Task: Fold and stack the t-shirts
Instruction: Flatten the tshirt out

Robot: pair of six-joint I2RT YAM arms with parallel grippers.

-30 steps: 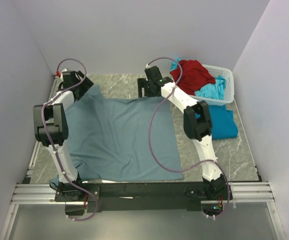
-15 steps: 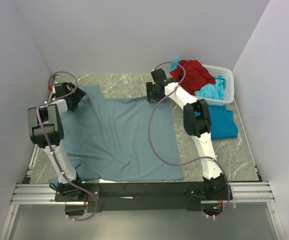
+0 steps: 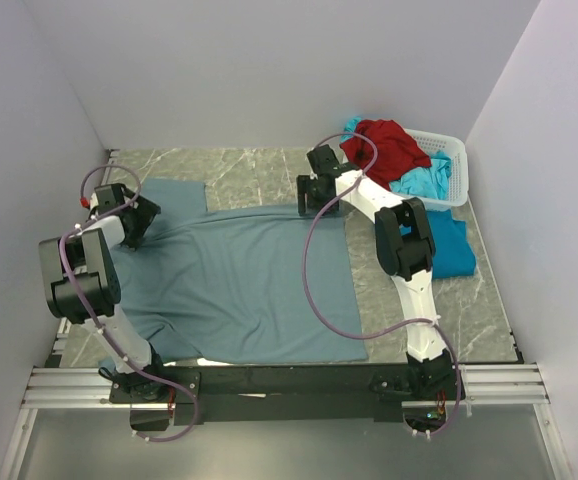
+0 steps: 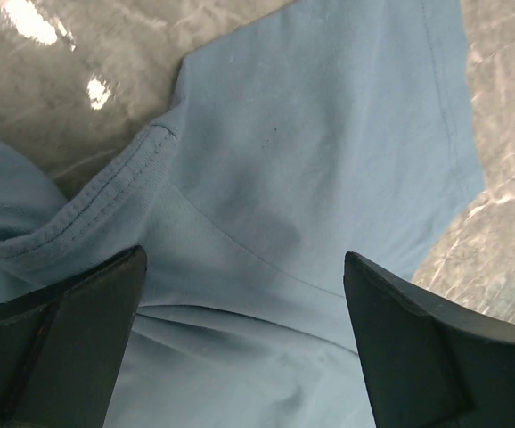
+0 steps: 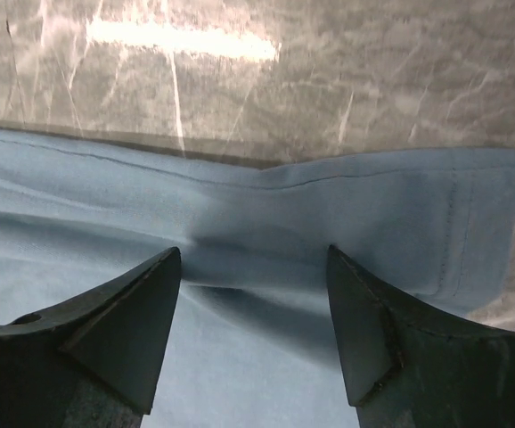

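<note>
left gripper point(image 3: 134, 222), right gripper point(image 3: 312, 195) at far corners of shirt point(image 3: 239, 280) — both spread apart, holding nothing | risk: drag low and you bunch it

Plain pale walls point(image 3: 269, 70) are standing around a grey stone-look tabletop point(image 3: 259, 172), and bright light is shining off its top.

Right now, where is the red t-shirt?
Top view, far right corner: the red t-shirt is heaped over the left end of the white basket, a turquoise t-shirt beside it.
</note>
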